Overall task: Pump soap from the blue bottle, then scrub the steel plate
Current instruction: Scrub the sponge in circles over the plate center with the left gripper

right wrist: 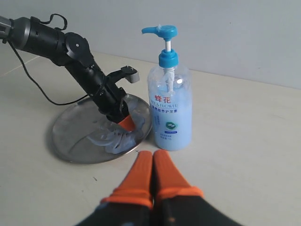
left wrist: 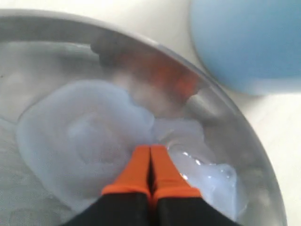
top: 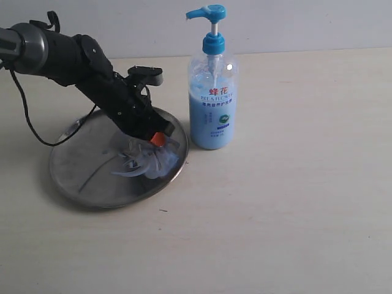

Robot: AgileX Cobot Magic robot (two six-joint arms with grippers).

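The steel plate (top: 79,168) lies on the table at the left, with pale blue soap (top: 144,162) smeared over its right part. My left gripper (top: 158,140) is shut, its orange fingertips (left wrist: 141,157) pressed down into the soap (left wrist: 84,136) on the plate (left wrist: 254,136). The blue bottle (top: 212,104) stands upright just right of the plate, pump head up. My right gripper (right wrist: 153,157) is shut and empty, hovering over the table short of the bottle (right wrist: 170,108) and plate (right wrist: 75,136). The exterior view does not show the right arm.
The left arm (top: 67,55) reaches in from the upper left with a black cable (top: 27,116) hanging beside it. A pale wall (top: 306,24) backs the beige table (top: 294,202).
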